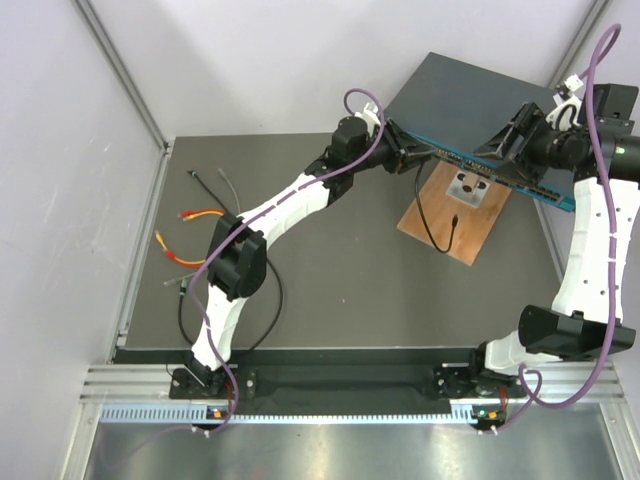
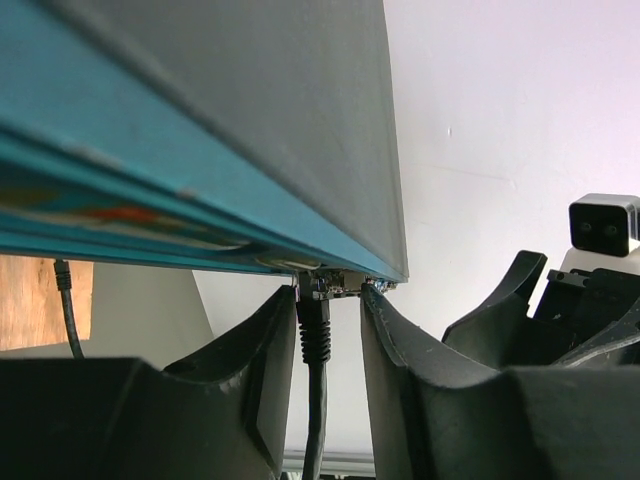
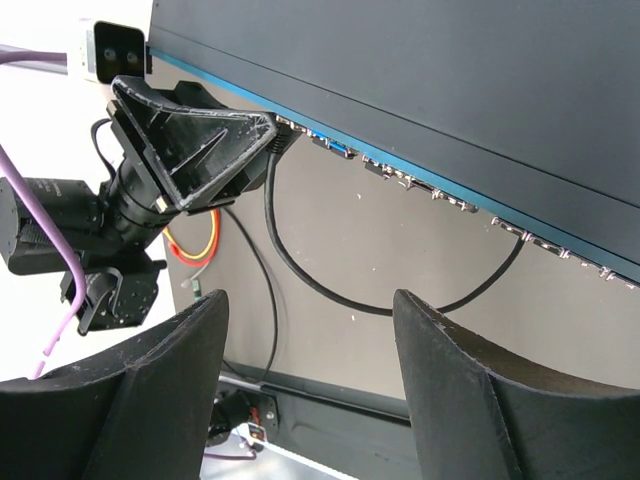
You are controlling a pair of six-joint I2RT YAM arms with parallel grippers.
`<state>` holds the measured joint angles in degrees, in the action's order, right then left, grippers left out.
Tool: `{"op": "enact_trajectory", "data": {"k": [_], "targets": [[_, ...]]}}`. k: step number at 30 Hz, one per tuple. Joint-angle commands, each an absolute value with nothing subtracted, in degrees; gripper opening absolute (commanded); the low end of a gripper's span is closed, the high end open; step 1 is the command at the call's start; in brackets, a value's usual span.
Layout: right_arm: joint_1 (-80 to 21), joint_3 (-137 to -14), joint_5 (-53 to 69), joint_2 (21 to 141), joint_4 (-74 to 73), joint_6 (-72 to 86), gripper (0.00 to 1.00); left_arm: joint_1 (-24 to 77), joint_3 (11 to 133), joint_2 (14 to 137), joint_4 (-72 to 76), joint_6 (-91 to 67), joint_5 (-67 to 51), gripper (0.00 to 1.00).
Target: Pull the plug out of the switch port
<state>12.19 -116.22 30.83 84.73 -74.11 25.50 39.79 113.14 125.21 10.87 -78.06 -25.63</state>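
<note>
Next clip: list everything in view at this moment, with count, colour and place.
switch: one, dark grey with teal port face, back right of table
plug: one, black, seated in a port, between the left fingers
cable: one, black, looping down from the plug
wooden board: one, brown, below the switch's teal face
loose cables: several, orange, red, grey, black, left side of table
table: one, dark grey
left gripper: one, black, open, straddling the plug
right gripper: one, black, open, holding nothing
</note>
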Motion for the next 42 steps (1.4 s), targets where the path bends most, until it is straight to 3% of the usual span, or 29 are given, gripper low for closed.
{"op": "enact_trajectory", "data": {"k": [1, 17, 21, 25, 28, 33, 42], "targets": [[13.0, -116.3, 31.6, 82.8, -71.6, 25.0, 0.66, 40.1, 115.0, 125.9, 12.7, -80.0, -24.4, 0.36], [12.9, -114.5, 31.9, 81.8, -71.0, 26.0, 0.66, 40.6, 116.1, 127.9, 10.9, -79.5, -21.4, 0.29], [13.1, -115.4, 31.6, 82.3, -71.5, 25.6, 0.66, 40.5, 114.8, 127.7, 11.7, -79.2, -21.6, 0.16], [13.2, -115.7, 31.8, 82.6, -71.6, 25.7, 0.66, 40.3, 114.7, 127.8, 11.7, -80.0, -21.4, 0.13], [13.2, -115.7, 31.6, 82.9, -71.4, 25.5, 0.66, 40.3, 115.0, 127.5, 9.5, -80.9, -20.8, 0.00], [13.2, -117.8, 28.0, 84.4, -72.1, 24.0, 0.67, 39.7, 116.5, 127.4, 0.3, -84.4, -23.5, 0.00], [13.3, -115.0, 23.5, 85.1, -68.1, 22.0, 0.67, 37.5, 110.3, 123.5, -0.5, -84.6, -29.4, 0.00]]}}
